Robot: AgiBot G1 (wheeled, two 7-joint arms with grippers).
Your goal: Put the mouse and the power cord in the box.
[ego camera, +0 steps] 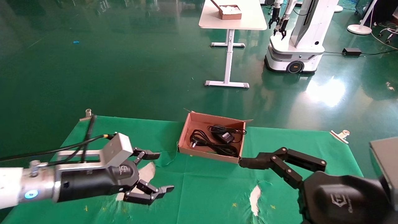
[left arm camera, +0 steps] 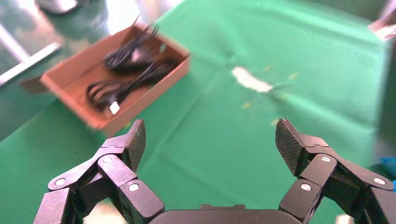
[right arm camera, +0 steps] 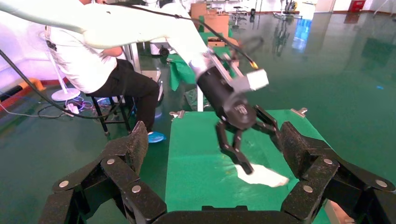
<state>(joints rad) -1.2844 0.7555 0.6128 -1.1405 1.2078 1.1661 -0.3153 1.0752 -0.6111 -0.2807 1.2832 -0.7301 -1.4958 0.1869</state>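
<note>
The shallow brown box (ego camera: 185, 129) sits at the far middle of the green-clothed table. Inside it lie the looped power cord (ego camera: 214, 145), its plug toward the left wall, and the mouse (ego camera: 223, 133) with its thin cable behind it. My left gripper (ego camera: 161, 171) hovers open and holds nothing, left of the box and nearer me. The left wrist view shows the same: the open left gripper (left arm camera: 211, 135), the box (left arm camera: 156, 86), the cord (left arm camera: 116, 91) and the mouse (left arm camera: 133, 56). My right gripper (ego camera: 252, 193) is open and bare, right of the box and pointing left; it shows likewise as the right gripper (right arm camera: 212, 140).
The green cloth (ego camera: 202, 193) has white torn patches (ego camera: 255, 199) and metal clips (ego camera: 340, 135) at its corners. The grey camera housing on my right arm shows at the right edge. Beyond, on the floor, are a white table (ego camera: 245, 17) with a small brown box (ego camera: 230, 13) and another robot (ego camera: 295, 46).
</note>
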